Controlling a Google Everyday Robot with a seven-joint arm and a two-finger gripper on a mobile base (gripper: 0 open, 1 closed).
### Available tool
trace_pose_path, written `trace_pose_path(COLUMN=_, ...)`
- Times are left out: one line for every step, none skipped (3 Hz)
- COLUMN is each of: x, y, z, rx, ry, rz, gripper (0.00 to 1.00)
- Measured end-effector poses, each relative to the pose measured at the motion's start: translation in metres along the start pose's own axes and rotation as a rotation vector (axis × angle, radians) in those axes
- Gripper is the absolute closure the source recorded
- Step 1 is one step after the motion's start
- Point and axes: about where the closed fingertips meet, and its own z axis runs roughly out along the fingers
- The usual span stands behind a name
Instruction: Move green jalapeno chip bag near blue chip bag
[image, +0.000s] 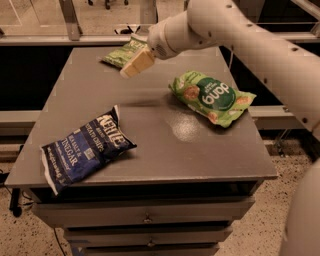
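Note:
The small olive-green jalapeno chip bag (119, 54) lies at the far left of the grey table (165, 145), partly hidden behind my arm. The navy-blue Kettle chip bag (85, 150) lies at the table's near left corner, its lettering facing up. My gripper (135, 64) hangs above the table just right of the olive-green bag and close to it, holding nothing that I can see. It is well away from the blue bag.
A larger bright green "dang" bag (212, 95) lies on the right side of the table. My white arm (240, 35) reaches in from the upper right. Drawers sit below the table's front edge (145, 217). A rail runs behind the table.

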Motion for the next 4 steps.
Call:
trace_pose_path(x=-0.006, y=-0.015, z=0.061, rx=0.018, ry=-0.059, rz=0.067, gripper=0.00)
trace_pose_path(x=0.004, y=-0.016, z=0.099, rx=0.017, ry=-0.048, rz=0.097, gripper=0.00)
trace_pose_path(x=0.023, y=-0.020, z=0.121, rx=0.025, ry=-0.012, rz=0.122, gripper=0.00)
trace_pose_path(x=0.033, y=-0.024, z=0.132, rx=0.043, ry=0.000, rz=0.140, gripper=0.18)
